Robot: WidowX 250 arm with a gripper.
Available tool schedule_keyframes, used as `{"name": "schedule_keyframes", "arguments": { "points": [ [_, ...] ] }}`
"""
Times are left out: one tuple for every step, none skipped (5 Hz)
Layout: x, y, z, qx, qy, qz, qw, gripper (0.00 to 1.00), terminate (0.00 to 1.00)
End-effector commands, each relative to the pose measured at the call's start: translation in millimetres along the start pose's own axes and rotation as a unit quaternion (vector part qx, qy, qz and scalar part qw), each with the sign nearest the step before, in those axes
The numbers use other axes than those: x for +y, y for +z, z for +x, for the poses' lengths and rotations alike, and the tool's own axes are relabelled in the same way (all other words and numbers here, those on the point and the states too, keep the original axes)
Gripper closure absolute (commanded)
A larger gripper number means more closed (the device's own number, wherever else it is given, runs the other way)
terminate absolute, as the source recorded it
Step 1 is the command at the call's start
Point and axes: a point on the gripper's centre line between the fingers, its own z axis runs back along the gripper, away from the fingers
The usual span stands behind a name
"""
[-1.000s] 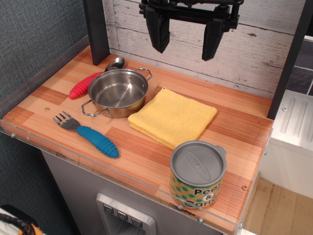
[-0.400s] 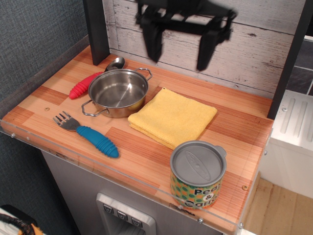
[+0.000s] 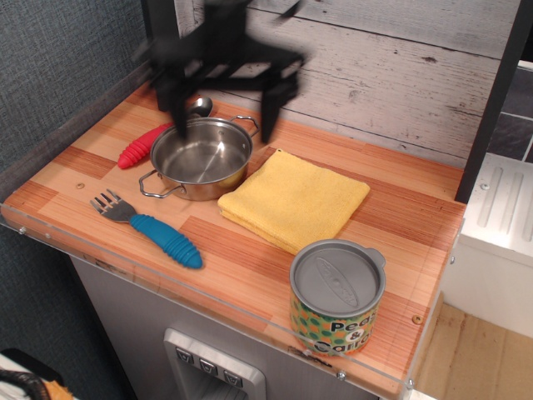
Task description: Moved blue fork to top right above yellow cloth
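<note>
"Peas & Carrots" label, partly cut off, on tin can (image 3: 336,296)

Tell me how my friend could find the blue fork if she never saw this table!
Start at the steel pot near the back left of the wooden table. Come toward the front edge, and the blue fork lies flat there, left of the yellow cloth. Its fat, ribbed handle is bright blue; the spoon behind the pot has a red one.

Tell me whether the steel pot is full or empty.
Empty. The steel pot shows its bare shiny bottom, with nothing inside; the blurred end effector hangs above it, open.
</note>
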Motion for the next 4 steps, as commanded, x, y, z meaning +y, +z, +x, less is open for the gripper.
{"name": "schedule_keyframes", "arguments": {
  "points": [
    [28.5,-35.7,-4.0,-0.006,0.175,-0.034,0.9839,0.00,0.00],
    [33.5,-57.6,-1.7,-0.017,0.234,-0.028,0.9718,0.00,0.00],
    [31.4,-75.0,1.0,-0.025,0.275,-0.049,0.9598,0.00,0.00],
    [29.2,-85.8,4.5,-0.034,0.281,-0.042,0.9582,0.00,0.00]
  ]
}}
